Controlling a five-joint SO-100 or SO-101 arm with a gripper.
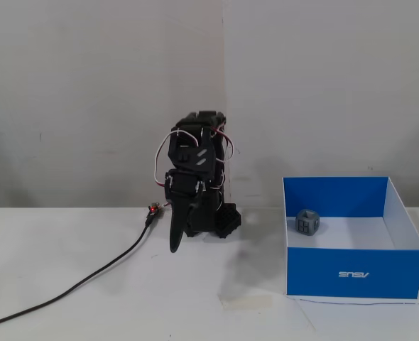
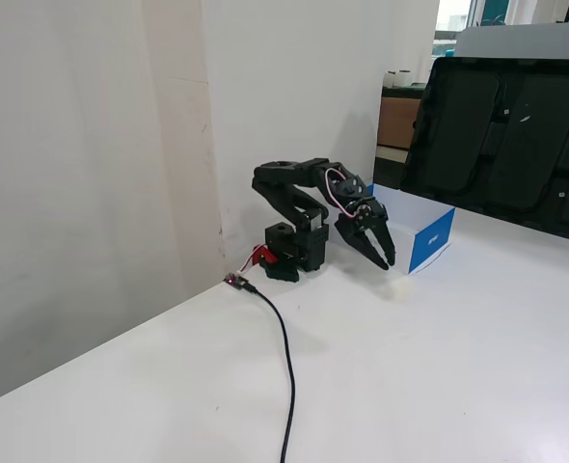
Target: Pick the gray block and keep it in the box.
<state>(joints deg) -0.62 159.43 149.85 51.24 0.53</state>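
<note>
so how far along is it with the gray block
Done: the small dark-gray plastic cube sits inside the blue cardboard box, near its back left corner in a fixed view. In hand: nothing; the black two-finger gripper hangs shut and empty over the table. Left: nothing visible.

A small white logo (image 1: 352, 274) is showing on the bright blue front wall of the box (image 1: 316, 273) in a fixed view, near the wall's lower middle. The box is sitting toward the right edge of the tabletop in that view. The logo's letters are standing upside down; turned round, they are reading as ASUS. Apart from the marks on the gray cube's faces, nothing else in that view is carrying any text, number or sign. In the other fixed view the box (image 2: 432, 238) is showing a blue end wall and white side walls near the far edge of the tabletop, and no lettering is readable on it or on anything else there.
</note>
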